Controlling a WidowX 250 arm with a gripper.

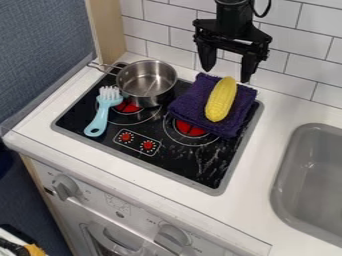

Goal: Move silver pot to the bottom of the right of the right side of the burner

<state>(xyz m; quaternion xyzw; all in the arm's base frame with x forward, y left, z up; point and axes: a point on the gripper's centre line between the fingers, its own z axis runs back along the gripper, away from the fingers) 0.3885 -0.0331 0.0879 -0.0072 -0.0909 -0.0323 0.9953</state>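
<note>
The gripper [228, 72] hangs open at the top, over the back of the counter, its two fingers apart with nothing between them. To its lower left, the silver pot [146, 82] stands upright at the back left of the black stovetop, its handle pointing left. The pot looks empty inside. On the stovetop, the right burner [190, 128] is partly covered by a folded purple cloth, and the left burner [127, 107] shows in front of the pot.
A yellow corn cob [221, 99] lies on the purple cloth [190, 102]. A light blue brush [101, 115] rests at the stovetop's left. At the right is a grey sink [309, 175]; a tiled wall [163, 25] stands behind the counter.
</note>
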